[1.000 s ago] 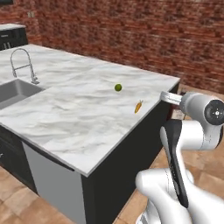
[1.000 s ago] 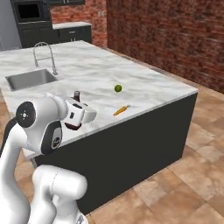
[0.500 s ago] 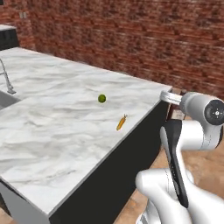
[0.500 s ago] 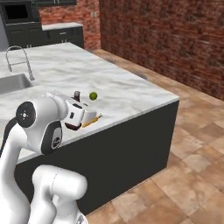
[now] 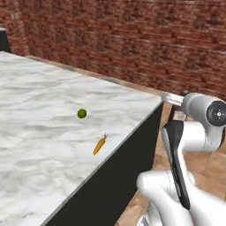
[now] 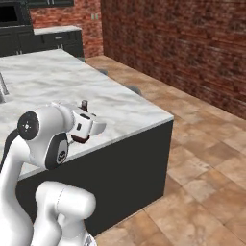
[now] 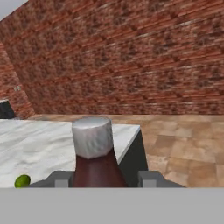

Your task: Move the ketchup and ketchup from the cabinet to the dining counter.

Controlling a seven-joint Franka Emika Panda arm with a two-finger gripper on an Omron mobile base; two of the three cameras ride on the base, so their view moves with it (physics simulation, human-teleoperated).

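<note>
I am in the carrying step: my pincer [image 7: 105,177] is pinching the dark maroon ketchup bottle [image 7: 94,166], its two fingers pressed against the body on either side while the grey cap [image 7: 92,136] stands up between them. In the hand view the bottle sits at six o'clock, dead centre, with the brick wall [image 7: 131,61] filling everything from nine through three. In the right base view the bottle's narrow neck [image 6: 84,104] pokes up just above my wrist, and the hand is held out level over the near edge of the dining counter [image 6: 110,103].

The marble top lies at nine o'clock from my hand in the left base view, and its corner [image 5: 156,103] is just beside me. On it I see a small green lime [image 5: 81,114] and, at its five o'clock, a little carrot [image 5: 99,145]; the two are near each other but apart. In the hand view the lime [image 7: 22,180] shows at eight o'clock, low on the marble.

I judge this bottle more than halfway home, with the setting-down not yet done. The next move calls for swinging my hand inward over bare marble, away from the edge and away from the lime and carrot, lowering until the base stands flat, then spreading my fingers. I see the red bottle here.
</note>
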